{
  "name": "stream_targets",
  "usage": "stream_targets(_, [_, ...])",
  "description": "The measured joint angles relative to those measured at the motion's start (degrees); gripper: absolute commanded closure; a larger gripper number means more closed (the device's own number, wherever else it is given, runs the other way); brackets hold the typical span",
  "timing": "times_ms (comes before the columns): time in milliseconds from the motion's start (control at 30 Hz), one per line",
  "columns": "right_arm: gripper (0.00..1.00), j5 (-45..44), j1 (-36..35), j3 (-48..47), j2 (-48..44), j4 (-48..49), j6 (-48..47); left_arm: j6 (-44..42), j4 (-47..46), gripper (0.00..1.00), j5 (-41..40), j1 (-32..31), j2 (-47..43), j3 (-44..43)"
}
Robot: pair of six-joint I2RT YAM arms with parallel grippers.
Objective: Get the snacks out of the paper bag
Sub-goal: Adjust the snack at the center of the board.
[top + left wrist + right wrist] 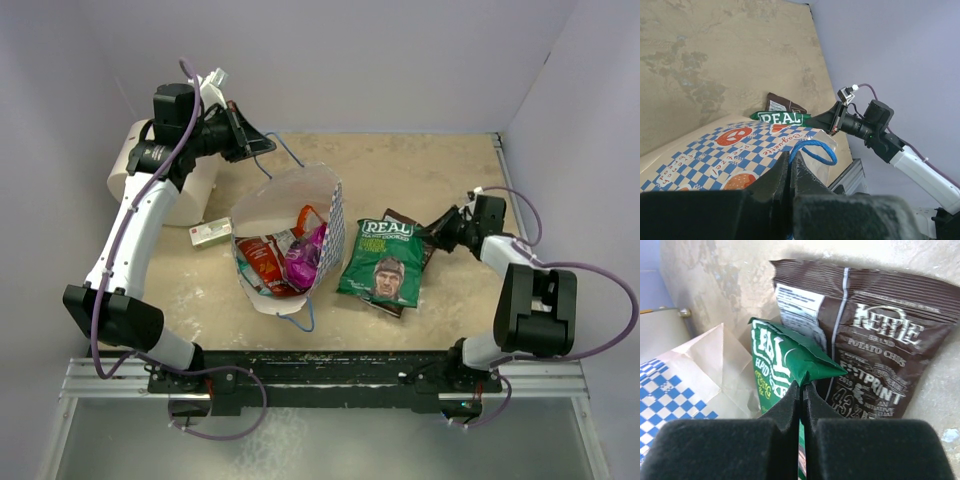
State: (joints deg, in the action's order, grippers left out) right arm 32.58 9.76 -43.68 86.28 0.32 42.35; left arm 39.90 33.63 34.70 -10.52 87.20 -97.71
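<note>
The white paper bag [285, 205] with a blue checked band lies open mid-table. A red-orange packet [262, 260], a magenta packet [306, 256] and a bit of teal packet [259, 287] show inside it. My left gripper [263, 144] is shut on the bag's blue cord handle [815, 148], above the bag's far side [715, 150]. My right gripper [437, 236] is shut on a corner of the green packet [382, 262], which lies right of the bag on top of the dark brown packet [405, 222]. The right wrist view shows the green packet [782, 357] pinched and the brown one [880, 335] behind.
A big white cylinder [185, 195] stands at the far left behind my left arm. A small flat whitish box [210, 233] lies between it and the bag. Pale walls close the back and both sides. The black base rail [320, 365] runs along the near edge.
</note>
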Motion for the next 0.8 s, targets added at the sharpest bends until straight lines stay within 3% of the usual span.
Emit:
stream_targets(267, [1.0, 4.17, 0.0, 3.13, -6.05, 7.32, 3.34, 0.07, -0.02, 1.0, -0.42, 0.0, 0.0, 0.0])
stream_targets(500, [1.0, 1.92, 0.07, 8.52, -13.94, 10.03, 6.47, 1.18, -0.11, 1.0, -0.39, 0.0, 0.07, 0.0])
stream_targets(800, [1.0, -8.81, 0.13, 9.51, -14.51, -2.05, 0.13, 1.51, -0.11, 1.0, -0.42, 0.0, 0.11, 0.0])
